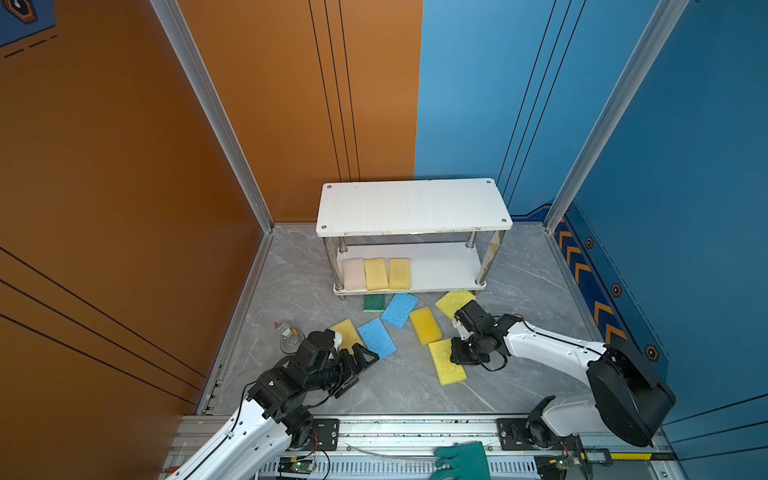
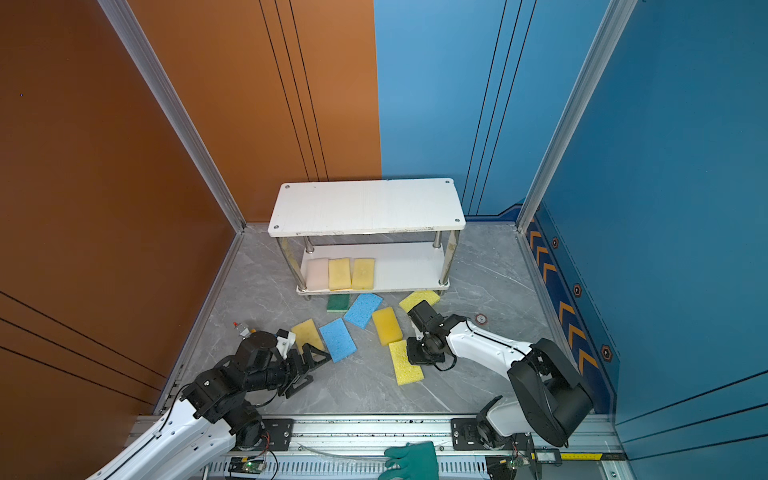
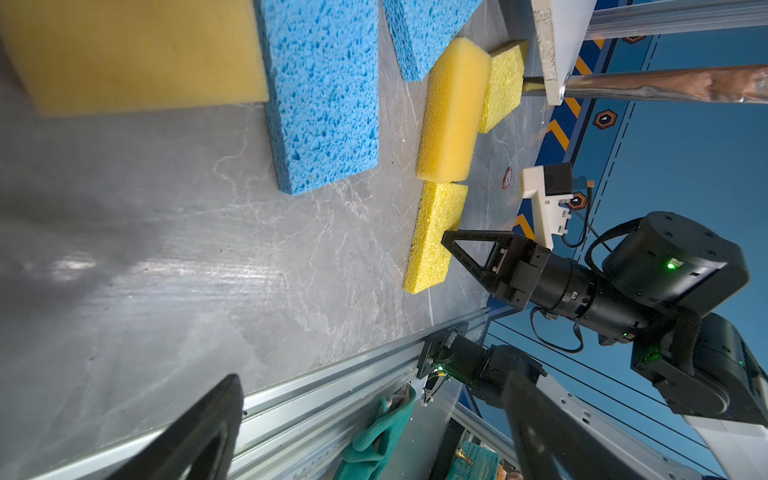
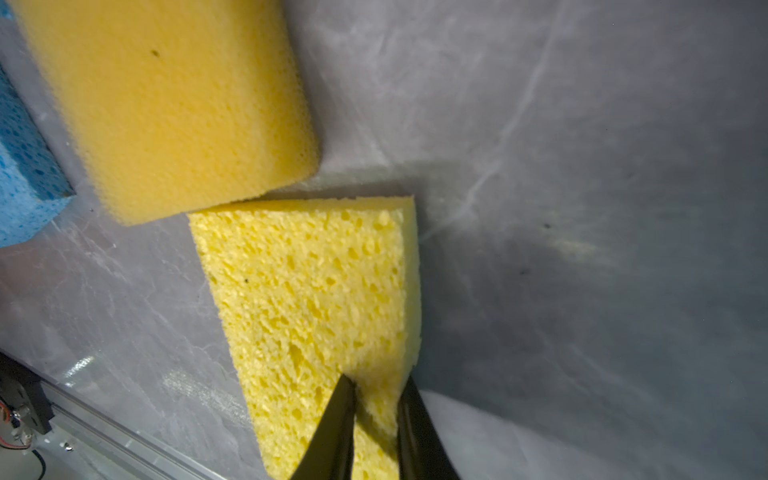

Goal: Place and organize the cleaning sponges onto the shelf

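While the left gripper (image 1: 360, 369) hangs wide open and empty over the floor (image 1: 415, 395) beside a dull yellow sponge (image 1: 347, 332) and a blue sponge (image 1: 377, 337), likely waiting its turn, the shelf (image 1: 411, 208) behind keeps three sponges (image 1: 376, 273) in a tidy row at the left end of its lower board, leaving room rightward. Further right, the right gripper (image 4: 377, 380) nips its narrow jaws on the long edge of a porous pale yellow sponge (image 4: 307, 291) lying on the floor, its end touching a deeper yellow sponge (image 4: 166, 104); an edge pinch suits something so flat, I'd guess
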